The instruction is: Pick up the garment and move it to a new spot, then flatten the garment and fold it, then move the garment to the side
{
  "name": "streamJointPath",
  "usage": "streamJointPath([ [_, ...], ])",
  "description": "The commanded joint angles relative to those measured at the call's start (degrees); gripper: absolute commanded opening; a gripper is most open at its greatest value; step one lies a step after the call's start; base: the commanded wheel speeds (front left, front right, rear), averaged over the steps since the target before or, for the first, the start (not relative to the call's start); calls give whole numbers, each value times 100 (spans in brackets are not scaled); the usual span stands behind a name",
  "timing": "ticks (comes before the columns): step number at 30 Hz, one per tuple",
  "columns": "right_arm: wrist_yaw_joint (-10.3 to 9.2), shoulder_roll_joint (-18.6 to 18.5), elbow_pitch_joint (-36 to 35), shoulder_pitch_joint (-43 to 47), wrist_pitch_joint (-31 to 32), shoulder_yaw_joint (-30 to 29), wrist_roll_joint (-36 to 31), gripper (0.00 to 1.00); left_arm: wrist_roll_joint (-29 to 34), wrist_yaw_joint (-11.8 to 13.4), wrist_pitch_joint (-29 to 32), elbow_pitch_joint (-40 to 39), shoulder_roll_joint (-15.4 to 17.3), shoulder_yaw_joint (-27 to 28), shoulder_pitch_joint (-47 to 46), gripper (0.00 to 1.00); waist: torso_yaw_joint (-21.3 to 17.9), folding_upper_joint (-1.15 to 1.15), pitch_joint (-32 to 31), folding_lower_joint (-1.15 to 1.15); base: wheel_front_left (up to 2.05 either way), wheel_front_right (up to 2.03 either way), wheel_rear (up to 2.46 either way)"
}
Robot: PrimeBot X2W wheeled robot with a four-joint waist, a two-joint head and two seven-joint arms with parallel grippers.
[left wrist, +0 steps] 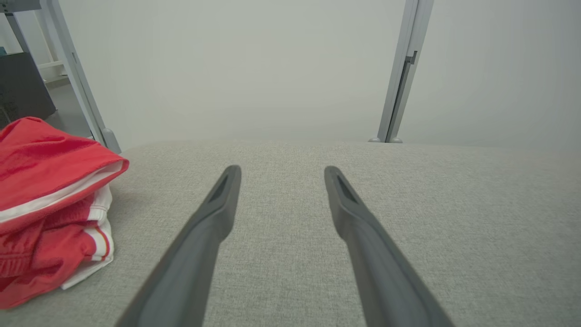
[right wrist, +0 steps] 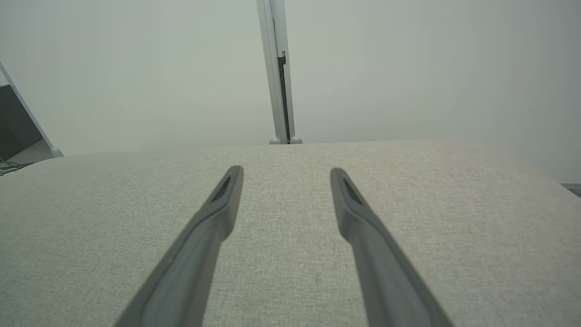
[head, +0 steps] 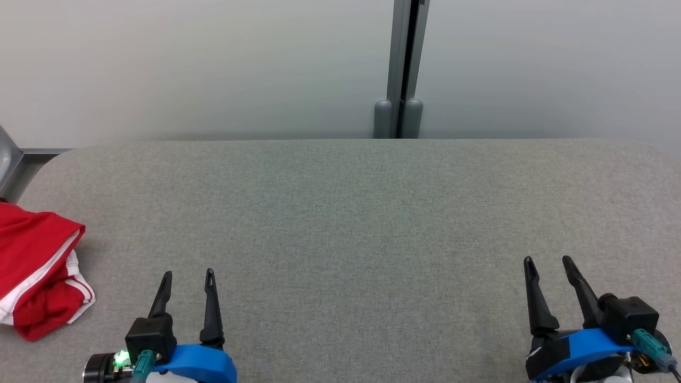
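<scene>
While the left gripper (head: 189,273) and right gripper (head: 547,260) hover wide open and empty over the grey table (head: 346,213), the red garment (head: 37,260) lies bunched at its left edge, so I judge pick-up pending: next I'd swing the left arm over and pinch cloth.

My head camera looks down on the surface (head: 340,213); both wrist cameras skim it low, sharing the post (head: 399,64).
</scene>
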Motion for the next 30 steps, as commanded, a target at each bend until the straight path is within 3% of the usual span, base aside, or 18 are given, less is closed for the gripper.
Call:
streamJointPath([
  [1, 13, 10, -31, -82, -58, -27, -169, 100, 145, 39, -53, -43, 26, -20, -52, 100, 1, 0, 5, 0, 0, 0, 0],
  [11, 15, 18, 142, 113, -158, 63, -626, 100, 494, 104, -154, 103, -21, -71, 95, 100, 252, 0, 64, 0, 0, 0, 0],
  [30, 9, -8, 239, -28, -156, 647, -462, 100, 395, 179, -151, 74, -57, 299, 329, 100, 2765, 0, 277, 0, 0, 0, 0],
])
